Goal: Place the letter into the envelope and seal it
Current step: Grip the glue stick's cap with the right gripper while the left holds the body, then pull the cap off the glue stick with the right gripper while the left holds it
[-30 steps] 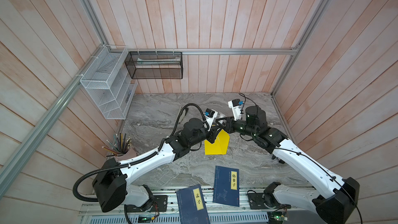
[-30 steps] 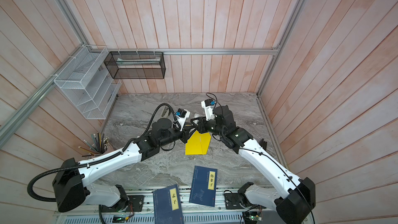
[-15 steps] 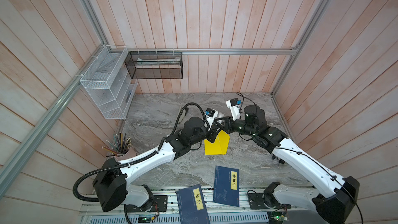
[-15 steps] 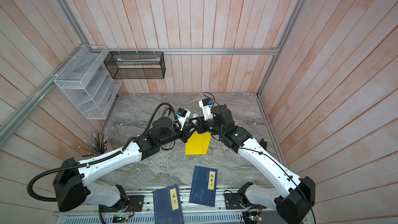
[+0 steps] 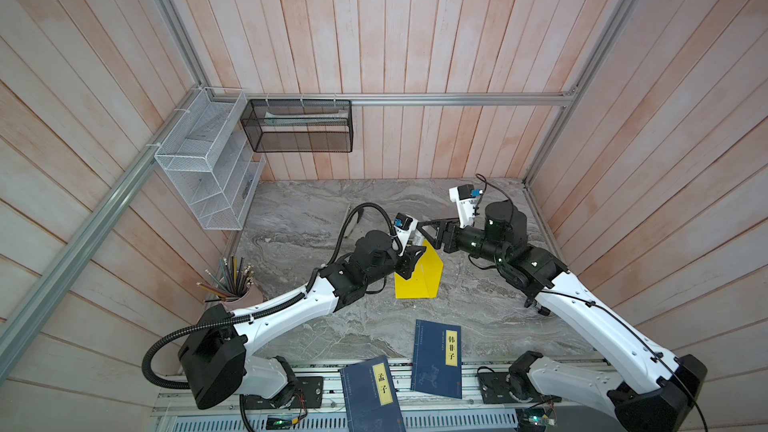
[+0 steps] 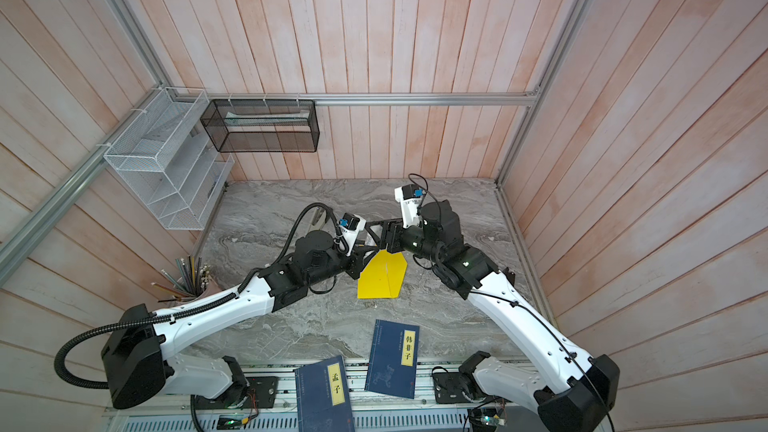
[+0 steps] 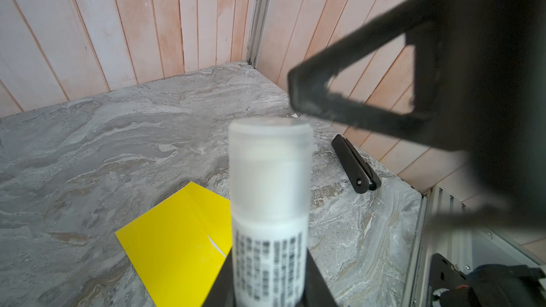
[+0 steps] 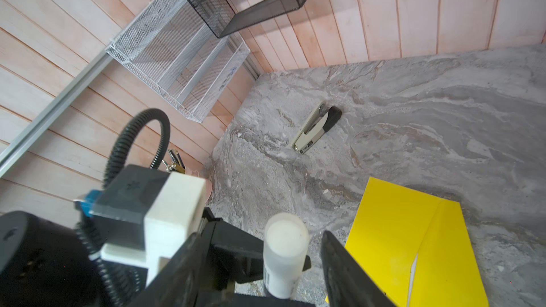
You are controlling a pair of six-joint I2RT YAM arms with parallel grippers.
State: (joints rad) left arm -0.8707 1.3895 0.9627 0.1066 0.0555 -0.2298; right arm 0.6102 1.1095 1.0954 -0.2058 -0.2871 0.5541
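The yellow envelope (image 5: 417, 280) (image 6: 382, 280) lies flat on the marble table with its tapered flap toward the grippers. The letter is hidden; only a thin white sliver (image 8: 413, 264) shows at the flap's edge. My left gripper (image 5: 411, 249) (image 7: 269, 256) is shut on a white glue stick (image 7: 270, 202) (image 8: 283, 252), held above the envelope's far end with its frosted cap pointing up. My right gripper (image 5: 422, 230) (image 8: 266, 231) is open, its fingers (image 7: 369, 107) on either side of the cap and apart from it.
A stapler (image 8: 316, 128) and a black folded tool (image 7: 356, 169) lie on the table. Two dark blue books (image 5: 438, 357) (image 5: 372, 392) sit at the front edge. A pencil cup (image 5: 237, 284), a white wire rack (image 5: 208, 168) and a black mesh basket (image 5: 297, 126) line the left and back walls.
My right gripper has opened around the glue stick's cap. The left gripper holds the stick as before, and both arms have hardly moved.
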